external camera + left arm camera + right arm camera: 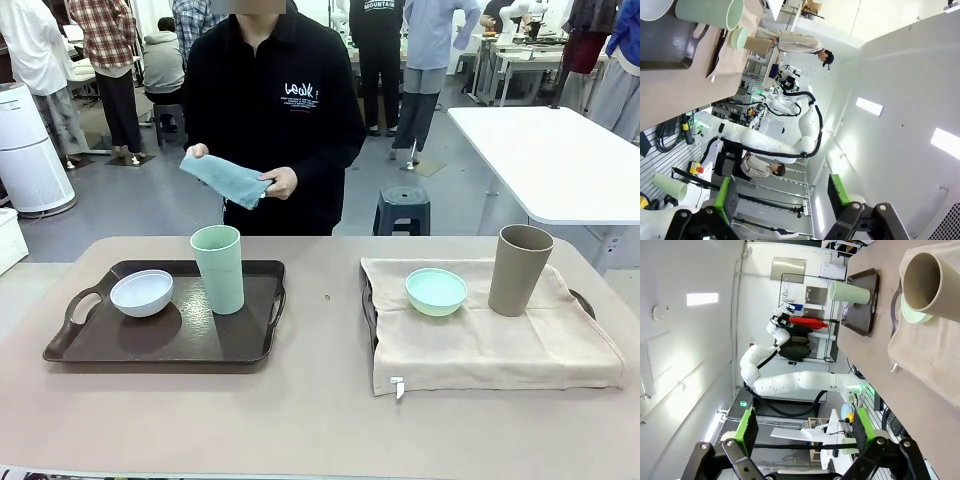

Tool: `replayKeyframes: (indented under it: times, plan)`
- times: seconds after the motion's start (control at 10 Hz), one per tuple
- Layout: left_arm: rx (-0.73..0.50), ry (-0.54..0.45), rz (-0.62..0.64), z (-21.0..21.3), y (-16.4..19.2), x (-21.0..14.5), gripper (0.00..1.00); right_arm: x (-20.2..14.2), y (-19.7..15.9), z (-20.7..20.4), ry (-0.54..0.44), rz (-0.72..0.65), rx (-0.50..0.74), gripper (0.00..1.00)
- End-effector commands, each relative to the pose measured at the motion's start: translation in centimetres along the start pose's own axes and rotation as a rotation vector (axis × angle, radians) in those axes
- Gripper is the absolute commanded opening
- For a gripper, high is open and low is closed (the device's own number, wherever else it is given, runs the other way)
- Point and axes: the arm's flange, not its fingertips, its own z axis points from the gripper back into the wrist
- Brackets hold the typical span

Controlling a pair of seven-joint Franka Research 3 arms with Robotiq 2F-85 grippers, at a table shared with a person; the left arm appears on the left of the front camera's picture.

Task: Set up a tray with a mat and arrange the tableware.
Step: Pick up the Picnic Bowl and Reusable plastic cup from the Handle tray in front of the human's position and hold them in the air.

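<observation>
At lower left the bare tray point(100, 345) holds the white bowl point(141, 292) and mint cup point(218, 268); at lower right the mat point(480, 350) carries the mint bowl point(436, 291) and taupe cup point(519, 269). The left gripper point(782, 194) and right gripper point(804, 426) both gape empty. The next move is probably to lay the person's cloth point(225, 178) under that lower-left pair.

This is a robotics lab in a large open hall. A white robot arm point(790, 145) rises from its base beside a red emergency-stop button point(699, 169) and coiled cables point(662, 135). Beyond the brown desk point(320, 410), a grey floor point(150, 205) carries white desks point(560, 160), a plastic stool point(402, 210) and several people point(110, 70) standing about. Flat light panels point(869, 106) sit in the white ceiling.
</observation>
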Motion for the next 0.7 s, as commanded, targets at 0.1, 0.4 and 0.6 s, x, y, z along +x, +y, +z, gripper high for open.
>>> replayKeyframes:
  times: [0.1, 0.4, 0.6]
  plan:
    - [-0.023, -0.001, 0.01, 0.0, -0.3, -0.1, 0.96, 0.0, 0.0, 0.0, 0.0, 0.0, 0.0, 1.0]
    - [0.43, -0.116, -0.033, -2.5, -3.9, -1.2, 0.96, 3.1, 6.6, -9.8, 0.004, 0.295, -0.486, 1.0]
    - [0.798, -0.295, 0.013, -5.2, -7.8, -2.9, 0.96, 6.9, 10.3, -18.2, 0.024, 0.439, -0.738, 1.0]
